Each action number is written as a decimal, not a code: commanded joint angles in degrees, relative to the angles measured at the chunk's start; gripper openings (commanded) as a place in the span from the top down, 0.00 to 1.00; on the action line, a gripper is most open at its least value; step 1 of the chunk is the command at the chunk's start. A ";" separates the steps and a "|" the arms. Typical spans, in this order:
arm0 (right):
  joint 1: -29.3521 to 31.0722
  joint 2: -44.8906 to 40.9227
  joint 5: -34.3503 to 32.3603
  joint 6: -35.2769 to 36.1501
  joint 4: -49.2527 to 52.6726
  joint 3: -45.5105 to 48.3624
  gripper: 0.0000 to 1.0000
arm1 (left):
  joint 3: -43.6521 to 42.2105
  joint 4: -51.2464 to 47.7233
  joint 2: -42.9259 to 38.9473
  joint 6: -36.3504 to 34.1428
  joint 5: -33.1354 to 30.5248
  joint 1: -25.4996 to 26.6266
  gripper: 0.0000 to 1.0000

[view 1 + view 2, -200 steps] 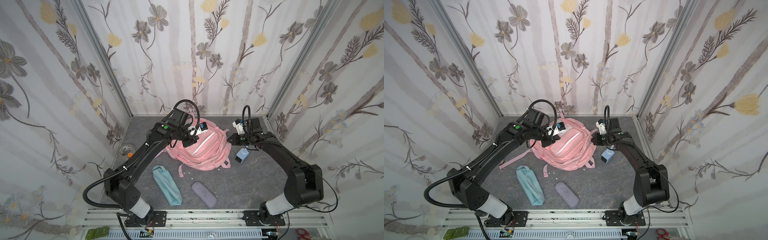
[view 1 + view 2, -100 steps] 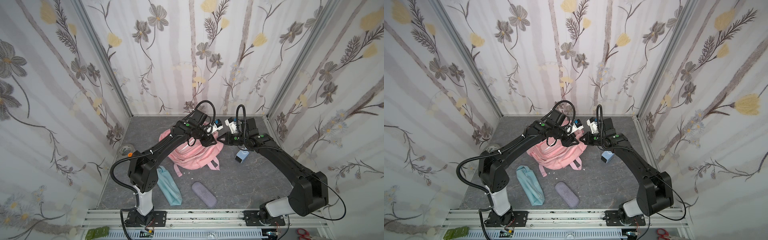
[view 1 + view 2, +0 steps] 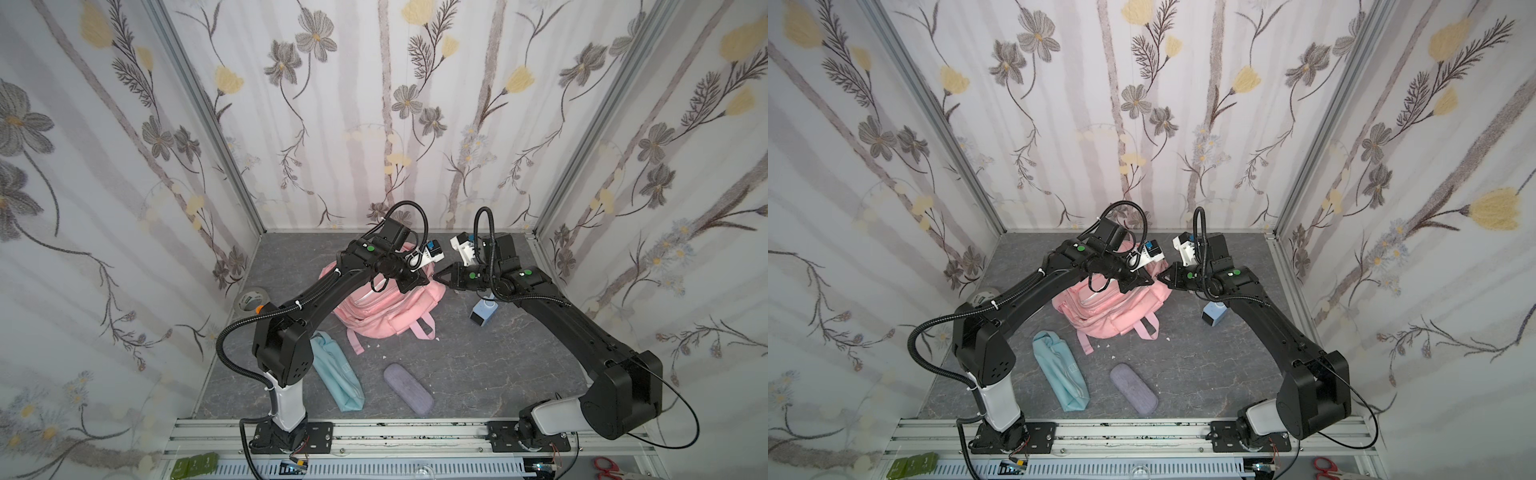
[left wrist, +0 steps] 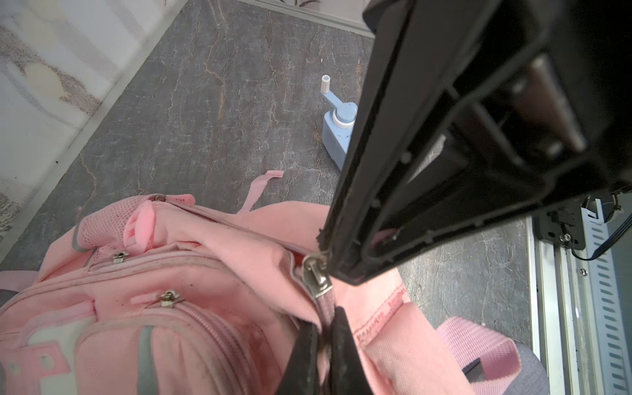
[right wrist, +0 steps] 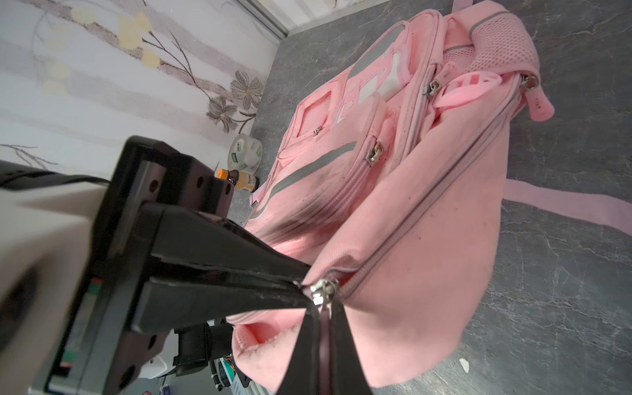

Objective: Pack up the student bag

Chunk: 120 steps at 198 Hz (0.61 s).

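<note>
The left arm (image 3: 316, 297) hides part of the tape roll (image 3: 248, 299), the teal pouch (image 3: 338, 374) and the student bag (image 3: 382, 311). The right arm (image 3: 561, 326) hides part of the blue sharpener (image 3: 482, 312).

No word or number can be read for certain. The tape roll (image 5: 247, 155) carries green print on its white inner ring, too blurred to make out. The light-teal pencil pouch (image 3: 1061, 374) shows pale lettering along its side in both top views, too small to read. On the student bag (image 4: 205, 307), red stitched characters run along a seam edge (image 4: 393, 301), and the pink rubber zipper tab (image 5: 540, 106) bears tiny marks, neither legible
</note>
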State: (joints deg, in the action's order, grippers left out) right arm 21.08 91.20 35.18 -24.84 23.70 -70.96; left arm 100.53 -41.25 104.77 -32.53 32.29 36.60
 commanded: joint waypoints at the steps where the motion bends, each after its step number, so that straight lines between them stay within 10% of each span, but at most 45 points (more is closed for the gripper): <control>1: -2.05 2.27 -6.42 5.55 0.33 -0.35 1.00 | 0.45 -6.38 -2.05 -3.96 2.54 -1.44 1.00; 120: 2.02 5.39 -5.34 19.91 10.50 -13.39 1.00 | -1.75 -6.36 -5.94 -5.83 1.03 -4.20 1.00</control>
State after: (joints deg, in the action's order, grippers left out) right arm 20.80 96.44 41.15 -10.66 32.05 -80.95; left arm 99.33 -43.97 99.44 -39.86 34.28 33.10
